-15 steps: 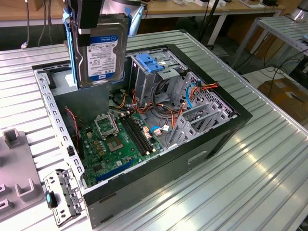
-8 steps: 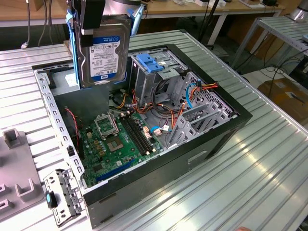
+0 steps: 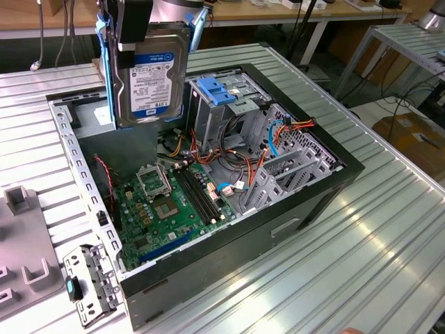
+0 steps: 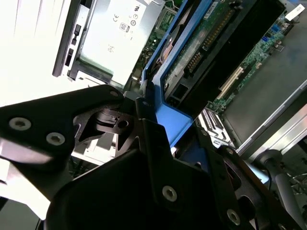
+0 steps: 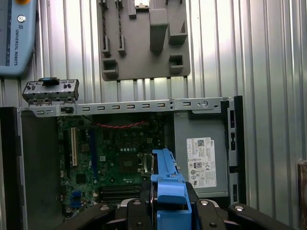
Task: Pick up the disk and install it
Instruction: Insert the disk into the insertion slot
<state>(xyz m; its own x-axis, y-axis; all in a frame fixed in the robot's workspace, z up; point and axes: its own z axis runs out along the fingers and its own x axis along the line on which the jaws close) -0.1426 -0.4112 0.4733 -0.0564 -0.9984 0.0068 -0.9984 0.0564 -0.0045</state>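
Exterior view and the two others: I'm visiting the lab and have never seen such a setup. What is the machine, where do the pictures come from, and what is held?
The machine is a robot arm; its gripper shows at the top of the exterior view, taken by a camera off the arm. It clamps the disk, a hard drive with blue side rails, held on edge above an open computer case with a green motherboard inside. The case lies on a metal table. The two wrist views come from cameras riding on the arm, looking past the gripper and disk down into the case. The first wrist view shows a grey fixture plate on the table.
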